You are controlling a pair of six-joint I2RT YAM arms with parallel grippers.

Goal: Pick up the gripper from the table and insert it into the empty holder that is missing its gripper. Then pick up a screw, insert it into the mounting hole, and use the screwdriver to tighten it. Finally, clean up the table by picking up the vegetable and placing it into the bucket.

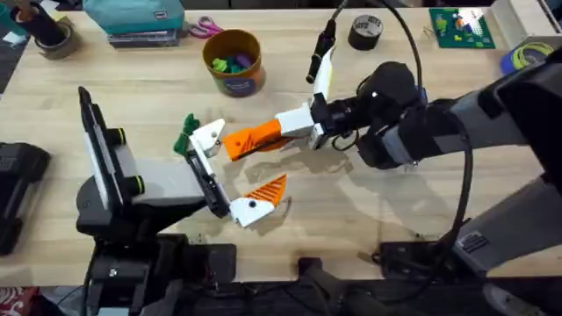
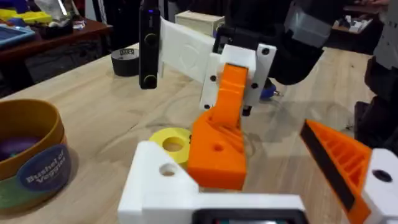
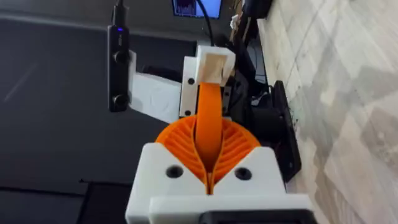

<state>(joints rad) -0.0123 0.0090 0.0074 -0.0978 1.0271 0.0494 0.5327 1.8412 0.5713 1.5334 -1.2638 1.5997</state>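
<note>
**Inspector:** State of the right gripper [image 1: 283, 128]?

**Assistant:** Closed on the orange tip [image 1: 252, 139], near frame centre in the overhead view. The right wrist view shows both ribbed pads [image 3: 180, 146] pressed against the tip [image 3: 210, 127], which stands out straight ahead of the fingers.

**Inspector:** And the left gripper [image 1: 224, 173]?

**Assistant:** Wide open, holding nothing. Its upper finger is the bare white holder [image 1: 208, 136]; its lower finger, at lower centre, carries its own orange pad [image 1: 267, 189].

**Inspector:** The relation that governs the next move?

**Assistant:** The tip's long axis runs roughly left to right across the frame, its free end pointing left at the holder. In the left wrist view the tip [image 2: 219, 134] sits just against the holder [image 2: 163, 180], beside its mounting hole. I cannot tell whether it is seated. By my judgement, insertion is in hand, and the right arm alone does the work; a short push leftward along that axis would finish it.

**Inspector:** Other items?

**Assistant:** The vegetable [image 1: 184, 134] lies on the table [image 1: 421, 206] just left of the holder. The bucket [image 1: 234, 61] stands at upper centre, well apart. A yellow ring [image 2: 172, 142] lies behind the tip.
</note>
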